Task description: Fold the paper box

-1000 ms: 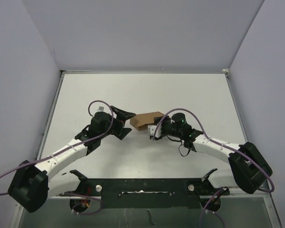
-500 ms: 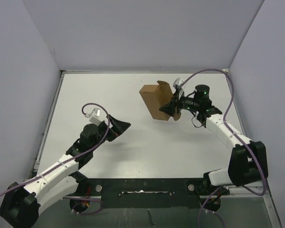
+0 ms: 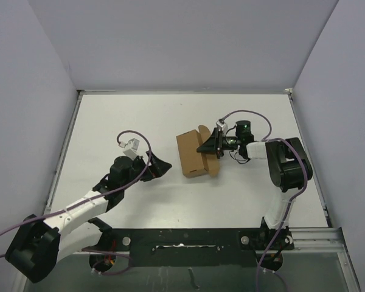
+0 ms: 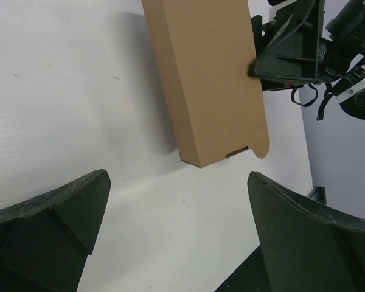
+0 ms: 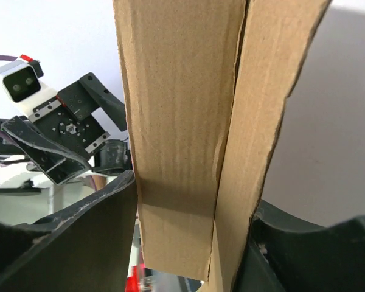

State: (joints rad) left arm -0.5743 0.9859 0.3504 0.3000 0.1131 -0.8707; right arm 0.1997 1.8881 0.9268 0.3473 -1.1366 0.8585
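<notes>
**Box**: brown cardboard, held tilted above the tabletop a little right of centre. The body is looking formed, and a flap is sticking out at its far right corner.

**Right pincer**: pinching the box's right side, with two cardboard layers filling the gap between its fingers.

**Left pincer**: gaping wide and holding nothing, pointing at the box's left side, apart from it.

**Step, as judged:** closing the last flap.

**Next move:** probably calling for the left pincer bracing the box while the right is tucking the flap in.

paper box: far end cropped, left wrist | right gripper jaws: partly behind box
</notes>
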